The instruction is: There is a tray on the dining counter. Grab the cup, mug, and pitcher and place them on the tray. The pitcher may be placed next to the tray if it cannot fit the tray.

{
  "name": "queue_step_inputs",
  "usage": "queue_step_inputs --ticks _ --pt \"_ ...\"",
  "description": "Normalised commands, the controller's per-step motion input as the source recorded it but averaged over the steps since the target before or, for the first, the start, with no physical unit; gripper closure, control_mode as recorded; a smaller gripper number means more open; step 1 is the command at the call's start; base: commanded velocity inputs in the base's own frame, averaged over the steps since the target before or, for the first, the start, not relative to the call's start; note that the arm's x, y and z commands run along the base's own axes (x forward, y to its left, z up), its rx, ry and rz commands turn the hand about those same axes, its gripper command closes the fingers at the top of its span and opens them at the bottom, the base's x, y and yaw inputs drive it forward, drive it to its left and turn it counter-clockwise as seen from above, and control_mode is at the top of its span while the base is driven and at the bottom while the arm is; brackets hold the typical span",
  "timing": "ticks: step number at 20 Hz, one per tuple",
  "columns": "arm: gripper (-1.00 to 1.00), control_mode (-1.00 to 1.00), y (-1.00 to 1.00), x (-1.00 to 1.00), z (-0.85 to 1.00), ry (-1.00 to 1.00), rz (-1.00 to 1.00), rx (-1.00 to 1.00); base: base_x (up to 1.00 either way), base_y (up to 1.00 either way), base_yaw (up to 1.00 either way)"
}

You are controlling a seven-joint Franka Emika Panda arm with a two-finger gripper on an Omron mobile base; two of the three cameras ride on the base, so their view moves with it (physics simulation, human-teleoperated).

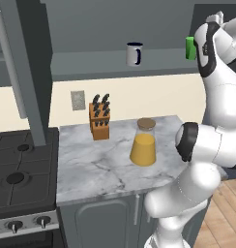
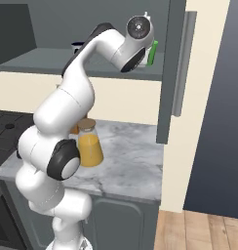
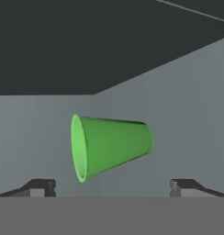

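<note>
The green cup [image 3: 111, 146] stands on a high grey shelf [image 1: 95, 65], at its right end [image 1: 189, 48] [image 2: 152, 52]. In the rolled hand view it appears lying sideways, rim to the left. My gripper [image 3: 113, 188] is open, a short way in front of the cup, with both fingertips [image 3: 40, 187] apart and nothing between them. The grey mug [image 1: 134, 53] with a dark handle is further left on the same shelf. The pitcher [image 1: 143, 143] [image 2: 89, 144], holding orange liquid under a cork lid, rests on the marble-topped cabinet counter [image 1: 91, 164] below. The tray and the dining counter are out of view.
A wooden knife block [image 1: 99, 118] stands at the back of the cabinet counter. A black stove [image 1: 18, 169] adjoins it on the left. A tall grey cabinet panel [image 2: 167, 73] closes the shelf's right end. Wooden floor [image 2: 199, 229] lies to the right.
</note>
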Motion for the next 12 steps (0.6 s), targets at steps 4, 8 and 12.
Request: queue_step_inputs --ticks 4,8,12 --pt "-1.0 -1.0 0.0 0.27 0.0 0.01 0.0 0.0 0.0 0.0 0.0" --pt "-1.0 -1.0 0.0 0.28 -0.01 0.01 0.0 0.0 0.0 0.0 0.0" --pt "-1.0 -1.0 0.0 0.17 -0.01 0.01 0.0 0.0 0.0 0.0 0.0"
